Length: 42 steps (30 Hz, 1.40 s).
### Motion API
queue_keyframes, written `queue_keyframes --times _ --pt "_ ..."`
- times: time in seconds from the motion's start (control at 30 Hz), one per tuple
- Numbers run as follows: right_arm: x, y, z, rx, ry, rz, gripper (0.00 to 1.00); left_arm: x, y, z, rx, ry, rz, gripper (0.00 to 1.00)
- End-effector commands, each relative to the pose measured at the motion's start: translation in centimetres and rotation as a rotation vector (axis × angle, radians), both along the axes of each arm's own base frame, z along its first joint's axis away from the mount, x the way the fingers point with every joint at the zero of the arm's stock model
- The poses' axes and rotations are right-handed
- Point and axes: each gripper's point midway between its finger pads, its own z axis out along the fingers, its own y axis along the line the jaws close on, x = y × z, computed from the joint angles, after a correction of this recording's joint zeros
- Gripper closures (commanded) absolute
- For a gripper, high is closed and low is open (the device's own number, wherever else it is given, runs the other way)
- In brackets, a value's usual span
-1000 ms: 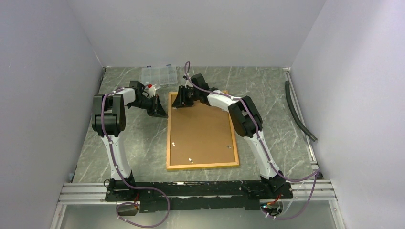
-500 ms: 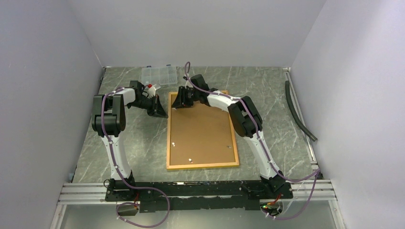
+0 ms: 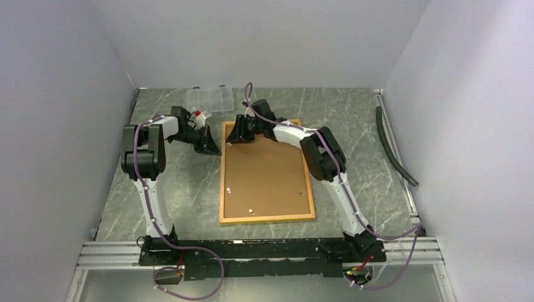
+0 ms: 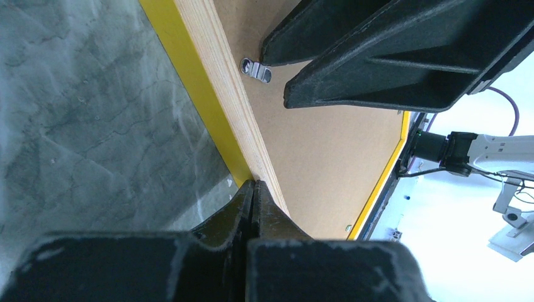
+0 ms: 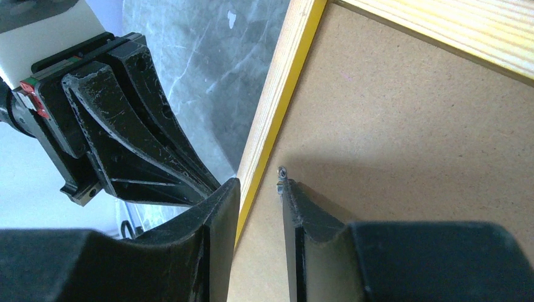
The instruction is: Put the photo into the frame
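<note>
The frame point(image 3: 267, 219) lies back side up on the table, with a brown backing board point(image 3: 264, 176) filling it. The photo is hidden in every view. My left gripper point(image 4: 253, 185) is shut and empty, its tip touching the frame's left rail point(image 4: 214, 82) from outside. My right gripper point(image 5: 257, 184) is at the far-left corner with its jaws apart just inside that rail point(image 5: 277, 94). Both fingers are inside the frame. One rests on the board against a small metal tab point(image 5: 281, 173).
A clear plastic compartment box point(image 3: 210, 99) stands at the back, left of centre. A black hose point(image 3: 393, 148) lies along the right wall. More small metal tabs point(image 3: 250, 211) sit on the board near the front rail. The two grippers are close together.
</note>
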Motion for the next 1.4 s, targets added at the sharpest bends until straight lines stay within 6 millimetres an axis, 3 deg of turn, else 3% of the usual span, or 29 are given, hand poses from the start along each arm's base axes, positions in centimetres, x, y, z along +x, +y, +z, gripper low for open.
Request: queue_keyframes --times 0.0,0.6,0.7,0.97,1.07,1.37 --pt "-1.7 1.7 3.1 0.075 -0.015 0.050 0.65 0.1 -0.4 0.2 0.004 -0.040 -0.028 0.97" --pt "-1.7 2.1 2.5 0.073 -0.002 0.022 0.66 0.1 -0.5 0.0 -0.003 -0.034 -0.025 0.97" --pt "-1.5 2.0 2.5 0.073 -0.006 0.010 0.66 0.3 0.3 -0.1 -0.003 -0.033 -0.003 0.97" --pt "-0.7 -0.3 5.2 0.091 -0.036 -0.027 0.63 0.3 0.3 0.2 -0.007 -0.035 -0.001 0.97" --pt "-0.6 -0.6 4.6 0.083 -0.024 -0.031 0.55 0.4 0.3 0.1 -0.012 -0.033 0.005 0.97" --pt "-0.5 0.1 2.8 0.089 0.027 -0.050 0.55 0.2 0.3 -0.7 -0.005 -0.022 0.013 0.97"
